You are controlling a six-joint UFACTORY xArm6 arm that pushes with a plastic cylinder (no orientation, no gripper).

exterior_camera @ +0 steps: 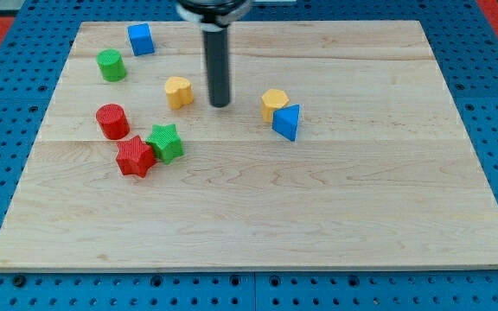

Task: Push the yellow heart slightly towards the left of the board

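Progress: push seemingly pending | tip (220,104) just right of yellow heart (178,92), upper centre-left, gap visible | claw: none, rod holds nothing

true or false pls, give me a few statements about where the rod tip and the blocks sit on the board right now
1. My tip stands just to the view's right of the yellow heart. True.
2. The red star and green star sit side by side. True.
3. The blue cube lies near the view's bottom edge. False: it is near the top left.
4. The yellow hexagon sits far from the blue triangle. False: they are right beside each other.
5. The green cylinder lies above the red cylinder in the view. True.
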